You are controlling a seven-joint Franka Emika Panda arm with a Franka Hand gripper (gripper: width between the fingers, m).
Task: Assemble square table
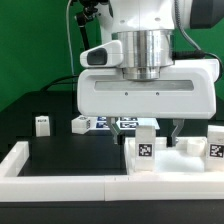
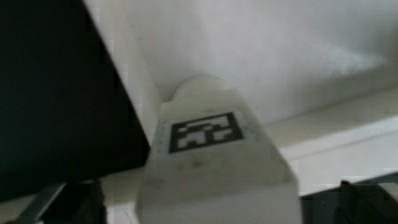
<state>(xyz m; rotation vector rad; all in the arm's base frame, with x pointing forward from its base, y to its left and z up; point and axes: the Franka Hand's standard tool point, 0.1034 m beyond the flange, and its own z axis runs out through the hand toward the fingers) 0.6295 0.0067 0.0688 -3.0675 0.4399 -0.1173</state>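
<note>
Square table top point(image 1: 178, 163) lies on the black surface point(image 1: 70, 150) at the exterior view's right, directly below the hand point(image 1: 150, 136). I note a tagged leg point(image 1: 145, 147) upright at the top's corner on the exterior view's left; whether it sits in a socket I cannot tell. The hand hangs over this leg. In the wrist view the leg fills the space between the dark fingers point(image 2: 54, 200), which stand spread with a gap on either side, so I record the hand as open and gripping nothing. A second leg point(image 1: 215, 147) stands at the top's right end. One loose leg point(image 1: 42, 124) and another loose leg point(image 1: 80, 124) stand well apart from the hand, to the left, beyond the white wall bars point(image 1: 60, 186).
</note>
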